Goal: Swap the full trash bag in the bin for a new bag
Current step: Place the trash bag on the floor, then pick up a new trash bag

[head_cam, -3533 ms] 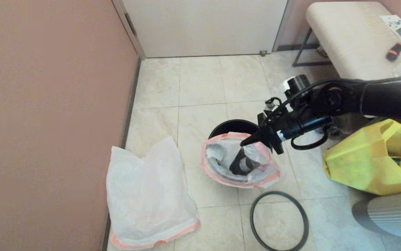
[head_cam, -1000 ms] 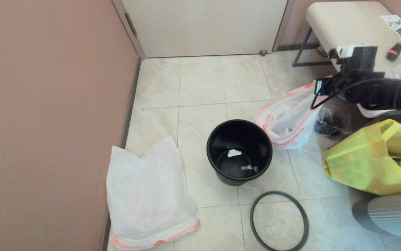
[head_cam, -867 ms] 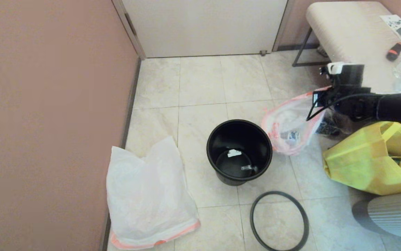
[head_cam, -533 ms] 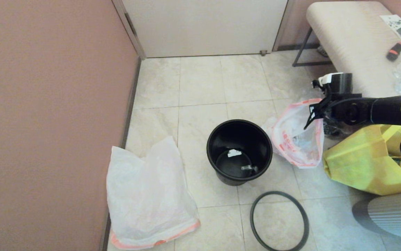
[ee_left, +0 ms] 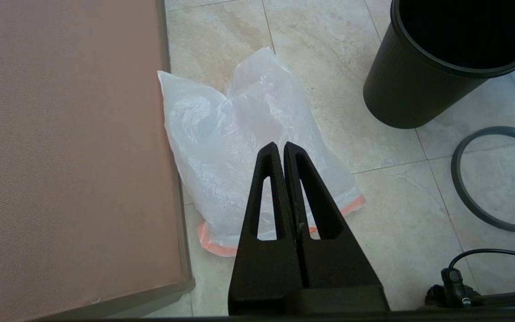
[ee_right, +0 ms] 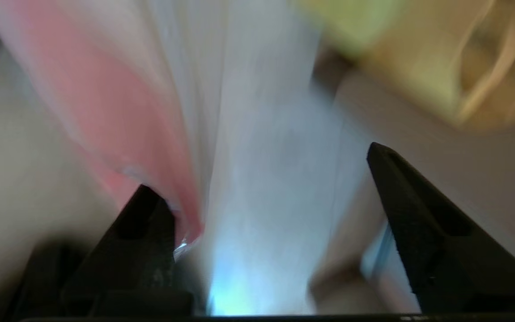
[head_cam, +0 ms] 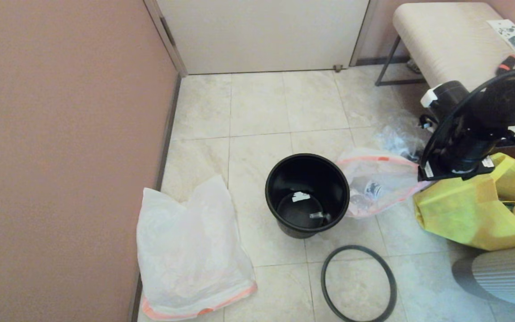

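Two trash bags are lying on the tiled floor as the right gripper (ee_right: 266, 210) is letting go of the full one: its jaws are standing wide apart, with the pink-hemmed plastic of the full bag (head_cam: 376, 183) slipping out between them, where a second ago it was hanging pinched from the shut fingers. That bag is now slumping on the floor, touching the bin (head_cam: 307, 193) on its right and leaning toward the yellow shopping bag (head_cam: 472, 210). The black bin is standing upright and unlined, only a couple of scraps showing at its bottom. Its grey hoop (head_cam: 358, 283) is lying flat on the tiles nearby, and the fresh bag (head_cam: 190, 250) is waiting spread out flat beside the wall. The left gripper (ee_left: 283, 154) is hanging parked over that bag, fingers pressed together on nothing. Removal looks unfinished; gripping and moving the full bag again is likely coming next.
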